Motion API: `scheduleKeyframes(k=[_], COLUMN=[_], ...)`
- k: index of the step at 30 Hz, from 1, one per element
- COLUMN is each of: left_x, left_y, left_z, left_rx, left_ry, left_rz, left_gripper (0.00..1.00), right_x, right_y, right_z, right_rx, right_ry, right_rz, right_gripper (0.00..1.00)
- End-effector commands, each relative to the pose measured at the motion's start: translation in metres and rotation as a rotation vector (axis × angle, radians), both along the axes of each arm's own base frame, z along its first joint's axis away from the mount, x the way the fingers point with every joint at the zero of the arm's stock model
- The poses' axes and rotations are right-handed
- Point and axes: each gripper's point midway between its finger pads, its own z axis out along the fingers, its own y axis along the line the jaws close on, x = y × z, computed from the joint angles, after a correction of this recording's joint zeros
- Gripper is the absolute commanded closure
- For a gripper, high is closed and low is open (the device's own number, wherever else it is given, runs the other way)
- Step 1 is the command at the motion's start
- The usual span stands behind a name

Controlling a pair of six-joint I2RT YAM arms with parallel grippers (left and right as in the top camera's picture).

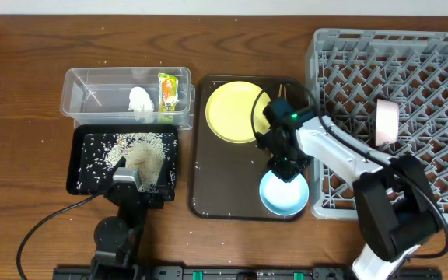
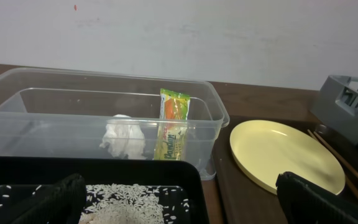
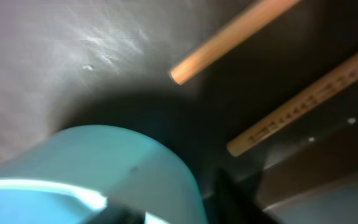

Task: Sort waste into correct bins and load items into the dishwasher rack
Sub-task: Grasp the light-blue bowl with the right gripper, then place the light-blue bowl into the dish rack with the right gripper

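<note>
My right gripper [image 1: 283,168] is shut on the far rim of the light-blue bowl [image 1: 285,194], which sits on the brown tray [image 1: 224,187]. In the right wrist view one finger is inside the bowl [image 3: 104,162] and one outside, with the chopsticks [image 3: 303,102] just beyond. The yellow plate [image 1: 232,113] lies on the tray too. My left gripper [image 1: 127,180] is open over the black bin [image 1: 80,167], which holds rice [image 1: 138,152]. The clear bin [image 1: 92,78] holds the paper wad [image 1: 139,101] and wrapper [image 1: 166,92]. A pink bowl [image 1: 387,120] stands in the grey rack [image 1: 411,70]. The cup is out of view.
The left wrist view shows the rice [image 2: 135,202], the black bin's rim [image 2: 92,168], the clear bin [image 2: 42,112] with wad [image 2: 124,137] and wrapper [image 2: 173,124], the plate [image 2: 284,152] and the rack's corner [image 2: 347,106]. Stray grains lie on the tray.
</note>
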Motion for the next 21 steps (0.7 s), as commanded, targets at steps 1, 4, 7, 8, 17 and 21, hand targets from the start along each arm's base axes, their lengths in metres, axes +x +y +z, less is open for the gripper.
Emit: scheduleKeyframes(k=[1,4,7,8,17,21], left_x=[-0.001,-0.001,-0.001,-0.001,-0.001,-0.001], left_y=[0.004,0.004,0.004,0.004,0.004,0.003], left_z=[-0.017,-0.017,-0.017,-0.017,-0.017,-0.017], left_rx=[-0.003,-0.003,-0.003,-0.003,-0.003,-0.003], left_ry=[0.054,0.055,0.055,0.054,0.055,0.055], left_rz=[0.020,0.020,0.020,0.020,0.020,0.019], left_gripper=[0.00,0.00,0.00,0.00,0.00,0.00], right_x=[0.002,0.008,0.018,0.024,0.087,0.073], right_y=[-0.003,0.002,0.007,0.008,-0.148,-0.219], right_z=[0.002,0.018,0.047,0.060,0.241,0.297], right_rx=[-0.016,0.013,0.061,0.082,-0.205,-0.356], right_ry=[-0.015,-0.060,-0.150,-0.199,-1.123,-1.385], right_rz=[0.016,0.006,-0.023,-0.044,-0.936,-1.193], right_gripper=[0.87,0.99,0.99,0.99,0.99,0.99])
